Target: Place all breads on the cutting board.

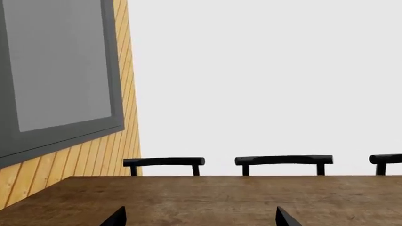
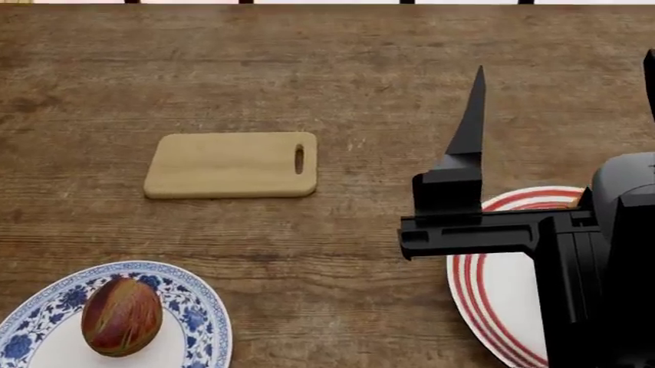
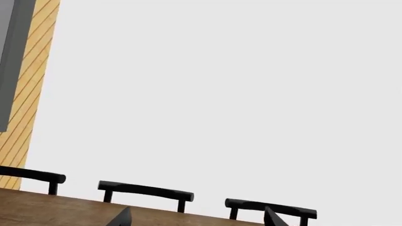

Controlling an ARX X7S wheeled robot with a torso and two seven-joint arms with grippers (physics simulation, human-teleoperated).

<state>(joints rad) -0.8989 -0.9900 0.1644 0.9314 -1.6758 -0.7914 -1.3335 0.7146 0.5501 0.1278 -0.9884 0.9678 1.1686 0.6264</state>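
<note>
Jaws of both grippers stand apart with nothing between them. Right gripper: in the head view one dark finger points up over the table, the other barely visible at the frame's right edge; its wrist view shows two fingertips spread wide. Left gripper: out of the head view; its wrist view shows two dark fingertips spread, only bare tabletop between.

Cutting board: light wood, lies flat near the table's middle, handle slot toward the robot's right. Nothing on it.

Dark roll: reddish-brown, streaked, rests on the blue-and-white patterned plate at the near left, well apart from the board. The second, larger bread cannot be made out; the right arm hides much of the red-striped plate at the near right.

Table: dark weathered wood. Wrist views show black chair backs along the far edge, a wall of yellow wood slats and a grey framed panel.
</note>
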